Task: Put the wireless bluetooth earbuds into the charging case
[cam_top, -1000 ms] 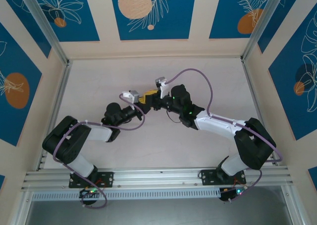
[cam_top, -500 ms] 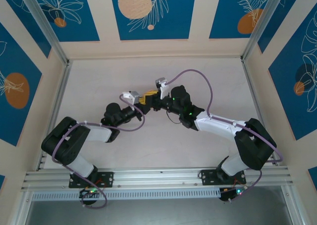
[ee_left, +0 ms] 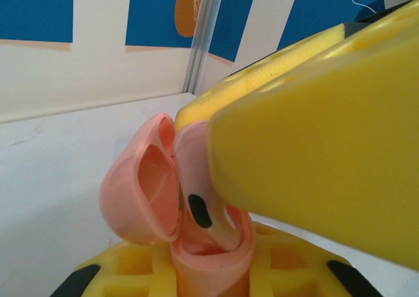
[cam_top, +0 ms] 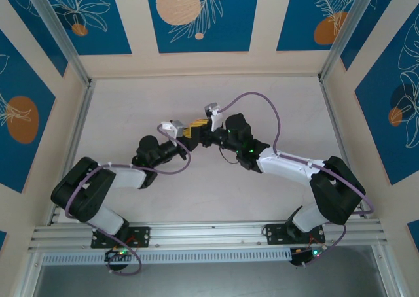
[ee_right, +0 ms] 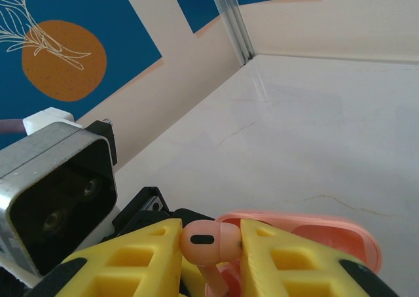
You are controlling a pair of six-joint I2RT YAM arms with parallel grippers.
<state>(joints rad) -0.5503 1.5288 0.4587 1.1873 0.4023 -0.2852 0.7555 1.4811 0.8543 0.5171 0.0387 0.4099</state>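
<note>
Arms from both sides met over the middle of the table (cam_top: 131,107) in the top external view. The left gripper (cam_top: 186,132) and the right gripper (cam_top: 197,127) stood tip to tip there, with yellow pads showing between them. What they held was too small to make out from above.

From the left wrist, the charging case (ee_left: 209,261) stood upright, clamped between the left gripper's yellow fingers (ee_left: 124,274) at the bottom of the picture. Its lid (ee_left: 141,192) was swung open to the left. An earbud (ee_left: 201,209), with a pale stem and a dark oval mark, pointed down into the open mouth of the case, and its lower end was inside the rim. One broad yellow finger (ee_left: 314,146) of the right gripper loomed just above and beside it.

From the right wrist, the earbud's rounded pink head sat pinched between the right gripper's two yellow fingertips (ee_right: 137,258), touching both. The stem ran down out of sight. The case's open lid lay just beyond and to the right of those fingers. The left arm's wrist camera housing (ee_right: 55,186) stood close on the left.
</note>
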